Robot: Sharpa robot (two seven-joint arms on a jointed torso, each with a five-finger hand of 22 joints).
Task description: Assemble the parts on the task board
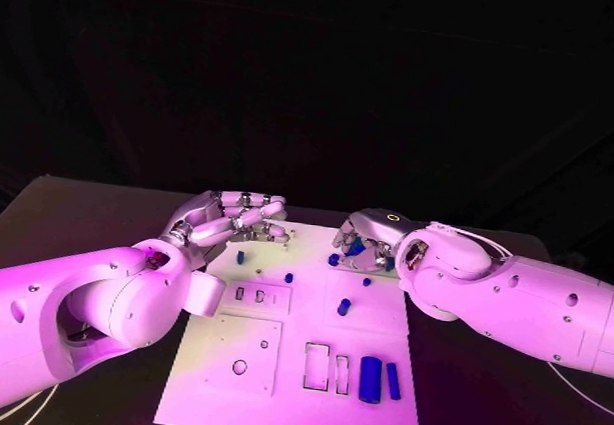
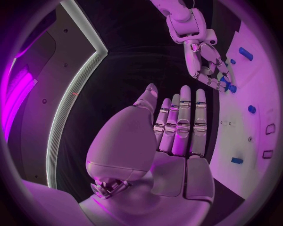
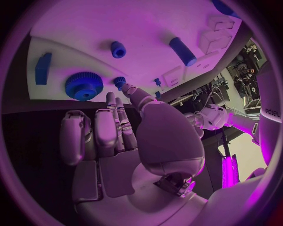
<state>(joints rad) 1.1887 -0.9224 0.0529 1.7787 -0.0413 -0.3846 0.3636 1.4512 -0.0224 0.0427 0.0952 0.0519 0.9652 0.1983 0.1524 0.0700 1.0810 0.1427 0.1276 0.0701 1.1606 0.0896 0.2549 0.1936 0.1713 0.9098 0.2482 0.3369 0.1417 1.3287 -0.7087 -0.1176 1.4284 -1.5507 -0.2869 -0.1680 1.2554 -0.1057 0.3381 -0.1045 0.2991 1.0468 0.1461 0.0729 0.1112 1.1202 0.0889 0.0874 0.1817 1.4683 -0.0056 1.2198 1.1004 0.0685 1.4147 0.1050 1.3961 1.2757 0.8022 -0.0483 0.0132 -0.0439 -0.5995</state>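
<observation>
The white task board (image 1: 291, 392) lies in the middle of the table. My left hand (image 1: 234, 221) hovers at its far left corner, fingers partly curled, with nothing in the palm (image 2: 177, 136). My right hand (image 1: 366, 243) is over the board's far right corner among small blue parts. There the thumb tip and fingertips (image 3: 125, 87) meet at a small blue peg (image 3: 120, 82); I cannot tell whether it is pinched. A blue gear (image 3: 84, 85) and a blue block (image 3: 43, 68) lie beside it. In the left wrist view the right hand (image 2: 206, 66) reaches down onto blue pieces (image 2: 227, 86).
More blue parts are on the board: a thick cylinder (image 1: 370, 379) and a thin bar (image 1: 394, 381) at the near right, and small pegs (image 1: 342, 304) (image 1: 288, 277) (image 1: 241, 257) across the middle. Raised white blocks with slots (image 1: 256, 296) sit at the left.
</observation>
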